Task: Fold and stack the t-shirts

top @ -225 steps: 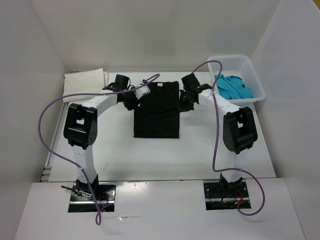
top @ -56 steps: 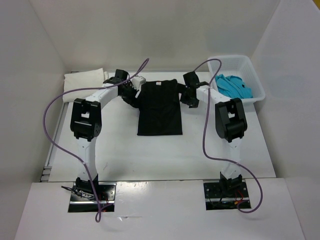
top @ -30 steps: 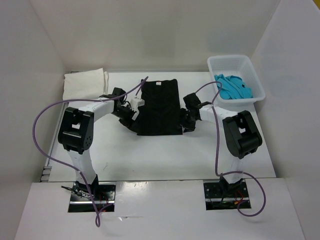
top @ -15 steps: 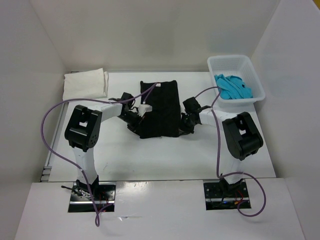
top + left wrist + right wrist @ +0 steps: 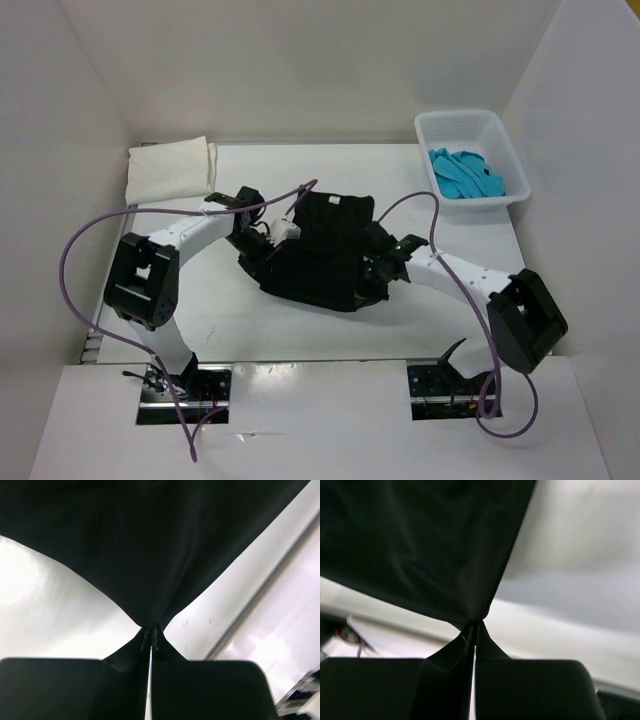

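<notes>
Top view: the black t-shirt (image 5: pixel 320 250) lies mid-worktop (image 5: pixel 230 320), its near edge raised and stretched nearly straight between the arms. The left gripper (image 5: pixel 260 260) is clamped on the near left corner and the right gripper (image 5: pixel 375 272) on the near right corner. The cream t-shirt (image 5: pixel 170 168) sits folded at the far left, and the turquoise t-shirt (image 5: pixel 465 175) lies crumpled in the basket (image 5: pixel 468 117) at the far right. Risk: if the arms travel unevenly, the fold will likely land skewed. The purple cable (image 5: pixel 300 190) hangs over the cloth and could drag it. A small pale tag (image 5: pixel 333 201) shows near the collar, too small to read. Left wrist view: the left gripper (image 5: pixel 150 640) is closed on a thin peak of black t-shirt (image 5: pixel 150 540). So slight a hold may slip under tension. No writing is visible. Right wrist view: the right gripper (image 5: pixel 474 630) pinches an equally narrow point of black t-shirt (image 5: pixel 420 545) and carries the same hazard. No brand or lettering can be seen.
</notes>
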